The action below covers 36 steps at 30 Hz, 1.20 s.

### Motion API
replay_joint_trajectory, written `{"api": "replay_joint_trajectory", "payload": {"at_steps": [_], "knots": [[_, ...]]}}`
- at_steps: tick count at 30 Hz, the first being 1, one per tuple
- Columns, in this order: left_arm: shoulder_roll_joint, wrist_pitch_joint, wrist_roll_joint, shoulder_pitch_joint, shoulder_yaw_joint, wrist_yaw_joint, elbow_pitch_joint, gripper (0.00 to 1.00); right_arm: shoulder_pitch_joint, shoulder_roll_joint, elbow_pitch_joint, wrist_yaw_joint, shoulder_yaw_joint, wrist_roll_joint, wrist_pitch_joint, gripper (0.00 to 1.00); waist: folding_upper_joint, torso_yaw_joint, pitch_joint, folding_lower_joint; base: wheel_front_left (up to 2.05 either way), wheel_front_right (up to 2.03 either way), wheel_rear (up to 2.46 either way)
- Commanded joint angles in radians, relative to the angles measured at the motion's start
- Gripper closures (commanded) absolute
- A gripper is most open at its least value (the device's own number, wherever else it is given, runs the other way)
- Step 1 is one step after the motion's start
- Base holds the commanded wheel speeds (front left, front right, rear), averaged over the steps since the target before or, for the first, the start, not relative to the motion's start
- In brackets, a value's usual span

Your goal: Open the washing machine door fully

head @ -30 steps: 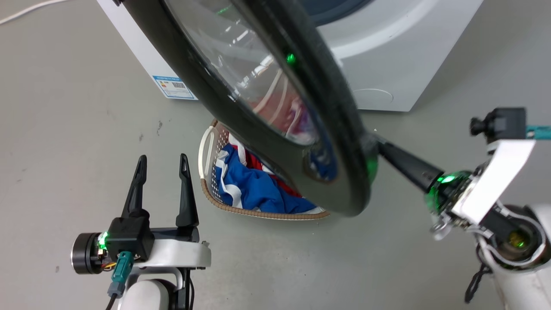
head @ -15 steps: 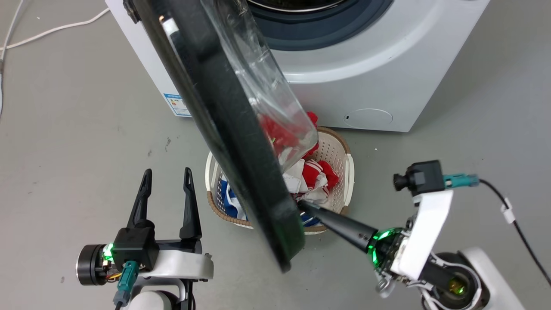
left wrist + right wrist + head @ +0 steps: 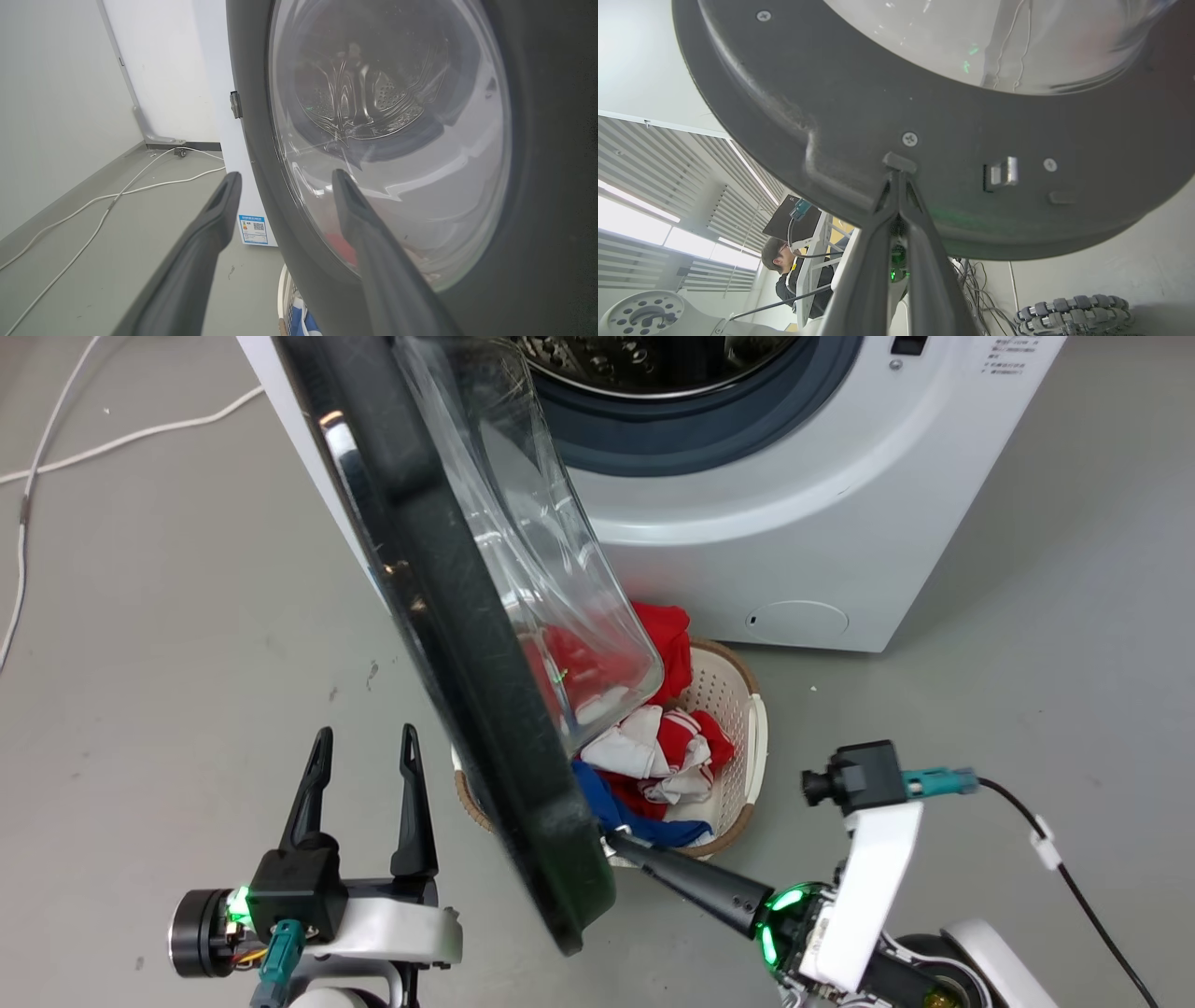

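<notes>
The white washing machine [image 3: 840,523] stands at the top of the head view, its steel drum [image 3: 644,359] exposed. The washing machine door [image 3: 448,616], glossy black with a bulging glass bowl [image 3: 551,579], is swung out and seen almost edge-on. My right gripper [image 3: 611,845] is shut, its tips pressed against the door's inner face near the low free edge. In the right wrist view the joined fingertips [image 3: 896,176] touch the door [image 3: 831,107] just under a small tab, left of the latch [image 3: 1003,171]. My left gripper [image 3: 362,747] is open and empty, left of the door. It faces the door's outer glass [image 3: 387,116].
A white laundry basket [image 3: 747,728] of red, white and blue clothes sits on the floor under the door, before the machine. White cables [image 3: 93,439] trail across the grey floor at the left. A seated person [image 3: 780,256] shows in the right wrist view.
The door has swung further away from the machine's opening, from facing the camera to nearly edge-on. My shut right gripper followed it left. The camera shifted too; the left gripper stayed open.
</notes>
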Motion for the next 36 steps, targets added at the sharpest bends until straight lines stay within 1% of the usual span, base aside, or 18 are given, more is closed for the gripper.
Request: {"api": "replay_joint_trajectory", "payload": {"at_steps": [1,2,3,4,8,13,15,16,18,20,21,22,23,25,27,31,33,36], "knots": [[0.000,-0.003,0.003,0.016,0.004,0.004,0.002,0.00,0.018,0.000,-0.005,0.003,-0.014,-0.008,-0.029,1.00,0.0000,-0.005,-0.015,0.0001,0.00,0.00,0.00],[0.000,-0.003,0.004,0.022,0.006,0.003,0.004,0.00,0.023,-0.004,-0.008,0.003,-0.024,-0.016,-0.050,0.95,0.0000,-0.008,-0.023,0.0001,0.00,0.00,0.00],[0.000,-0.003,0.005,0.028,0.008,0.002,0.005,0.00,0.032,-0.002,-0.011,0.003,-0.031,-0.016,-0.070,0.62,0.0000,-0.011,-0.031,0.0001,0.00,0.00,0.00],[0.000,-0.003,0.006,0.033,0.010,0.001,0.006,0.00,0.037,-0.003,-0.018,0.003,-0.041,-0.022,-0.093,0.00,0.0000,-0.014,-0.039,0.0001,0.00,0.00,0.00],[0.000,-0.003,0.010,0.056,0.021,-0.005,0.011,0.00,0.057,-0.025,-0.057,0.003,-0.075,-0.097,-0.219,0.00,0.0000,-0.028,-0.073,0.0001,0.00,0.00,0.00],[0.000,-0.003,0.015,0.081,0.034,-0.008,0.011,0.00,0.066,-0.056,-0.064,0.003,-0.122,-0.284,-0.509,0.00,0.0000,-0.049,-0.108,0.0001,0.00,0.00,0.00],[0.000,-0.003,0.017,0.091,0.038,-0.010,0.013,0.00,0.069,-0.066,-0.049,0.003,-0.140,-0.342,-0.623,0.00,0.0000,-0.057,-0.122,0.0001,0.00,0.00,0.00],[0.000,-0.003,0.018,0.097,0.041,-0.011,0.013,0.00,0.066,-0.087,-0.030,0.003,-0.154,-0.401,-0.685,0.00,0.0000,-0.061,-0.130,0.0001,0.00,0.00,0.00],[0.000,-0.003,0.021,0.107,0.043,-0.013,0.010,0.00,0.067,-0.094,0.005,0.003,-0.164,-0.484,-0.768,0.00,0.0000,-0.067,-0.142,0.0001,0.00,0.00,0.00],[0.000,-0.003,0.021,0.117,0.047,-0.014,0.007,0.00,0.068,-0.092,0.030,0.003,-0.198,-0.573,-0.803,0.00,0.0000,-0.074,-0.153,0.0001,0.00,0.00,0.00],[0.000,-0.003,0.021,0.117,0.047,-0.014,0.007,0.00,0.068,-0.092,0.030,0.003,-0.198,-0.573,-0.803,0.00,0.0000,-0.074,-0.153,0.0001,0.00,0.00,0.00],[0.000,-0.003,0.021,0.122,0.050,-0.013,0.006,0.00,0.070,-0.089,0.038,0.003,-0.218,-0.618,-0.811,0.00,0.0000,-0.078,-0.157,0.0001,0.00,0.00,0.00],[0.000,-0.003,0.020,0.127,0.051,-0.013,0.005,0.00,0.075,-0.085,0.044,0.003,-0.243,-0.672,-0.815,0.00,0.0000,-0.081,-0.161,0.0001,0.00,0.00,0.00],[0.000,-0.003,0.021,0.131,0.054,-0.013,0.002,0.00,0.083,-0.054,0.033,0.003,-0.313,-0.796,-0.817,0.00,0.0000,-0.086,-0.167,0.0001,0.00,0.00,0.00],[0.000,-0.003,0.022,0.137,0.056,-0.014,0.002,0.00,0.102,-0.028,0.017,0.003,-0.372,-0.943,-0.816,0.00,0.0000,-0.089,-0.172,0.0001,0.00,0.00,0.00],[0.000,-0.002,0.024,0.146,0.059,-0.016,0.003,0.00,0.149,0.030,-0.022,0.003,-0.457,-1.170,-0.816,0.00,0.0000,-0.092,-0.181,0.0001,0.00,0.00,0.00],[0.000,-0.003,0.026,0.147,0.061,-0.016,0.003,0.00,0.173,0.051,-0.031,0.003,-0.481,-1.249,-0.816,0.00,0.0000,-0.093,-0.184,0.0001,0.00,0.00,0.00],[0.000,-0.003,0.026,0.150,0.061,-0.018,0.005,0.00,0.210,0.078,-0.031,0.003,-0.509,-1.304,-0.817,0.00,0.0000,-0.092,-0.189,0.0001,0.00,0.00,0.00]]}}
